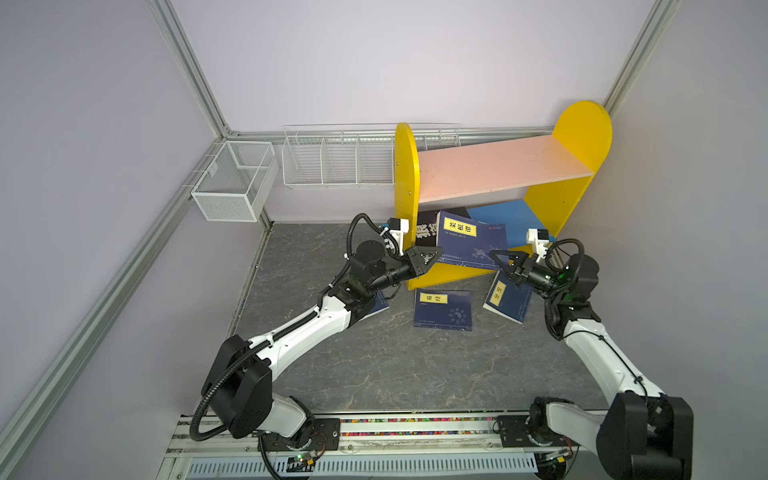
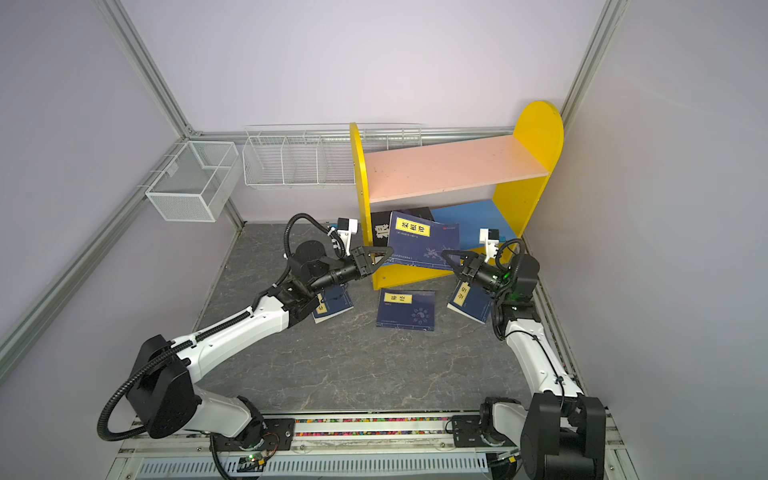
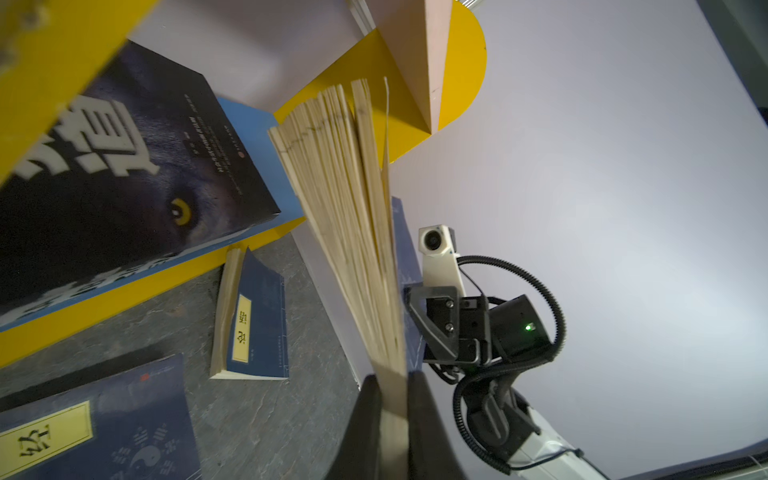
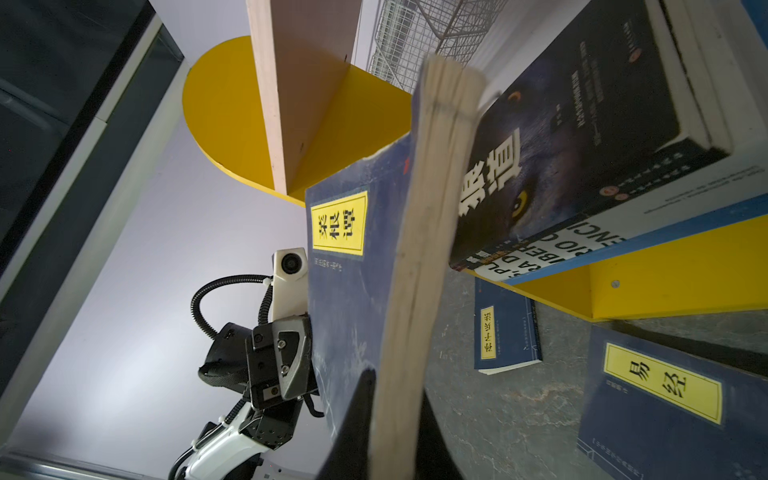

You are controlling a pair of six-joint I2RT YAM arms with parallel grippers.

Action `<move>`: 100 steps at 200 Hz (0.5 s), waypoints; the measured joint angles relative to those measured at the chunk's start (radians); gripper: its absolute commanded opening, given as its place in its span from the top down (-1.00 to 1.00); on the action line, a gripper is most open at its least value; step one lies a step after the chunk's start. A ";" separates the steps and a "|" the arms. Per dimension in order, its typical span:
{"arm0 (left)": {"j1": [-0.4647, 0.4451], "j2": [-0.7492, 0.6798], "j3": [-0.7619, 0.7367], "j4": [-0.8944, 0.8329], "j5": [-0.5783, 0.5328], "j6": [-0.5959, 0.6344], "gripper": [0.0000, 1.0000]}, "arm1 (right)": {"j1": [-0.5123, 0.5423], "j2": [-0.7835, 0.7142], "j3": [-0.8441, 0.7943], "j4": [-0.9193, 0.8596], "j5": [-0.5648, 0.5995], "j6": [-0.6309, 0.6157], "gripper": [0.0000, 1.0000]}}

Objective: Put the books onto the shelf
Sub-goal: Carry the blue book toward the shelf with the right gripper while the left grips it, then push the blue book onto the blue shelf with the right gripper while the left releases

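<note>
Left hand [image 1: 437,252] and right hand [image 1: 496,254] both clamp one yellow-labelled navy paperback [image 1: 473,245], tilted at the front of the yellow-sided shelf [image 1: 405,174], at its blue lower board [image 1: 498,212]. Three more lie on the grey desk [image 1: 374,365]: left paperback [image 2: 338,305], middle paperback [image 2: 406,309], right paperback [image 2: 469,305].

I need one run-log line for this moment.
left gripper: shut on raised navy book | right gripper: shut on same book | black book: atop white book on blue shelf board

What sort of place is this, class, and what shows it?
Probably a robot test cell, not a library: left arm and right arm bolted to a front rail, aluminium frame around blank walls, small shelf on a tabletop.
</note>
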 measured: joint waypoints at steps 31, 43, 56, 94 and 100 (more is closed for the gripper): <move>0.006 -0.006 0.034 -0.075 -0.035 0.055 -0.17 | -0.001 0.053 0.151 -0.163 0.005 -0.134 0.80; 0.019 -0.020 0.038 -0.094 -0.051 0.071 -0.26 | -0.002 0.100 0.200 -0.175 0.010 -0.161 0.80; 0.040 -0.043 0.038 -0.118 -0.068 0.080 -0.39 | -0.003 0.162 0.231 -0.172 0.011 -0.173 0.81; 0.100 -0.163 0.016 -0.206 -0.132 0.125 -0.71 | -0.004 0.341 0.275 -0.133 -0.012 -0.171 0.81; 0.105 -0.183 0.015 -0.233 -0.145 0.140 -0.74 | -0.004 0.366 0.288 -0.130 -0.019 -0.171 0.81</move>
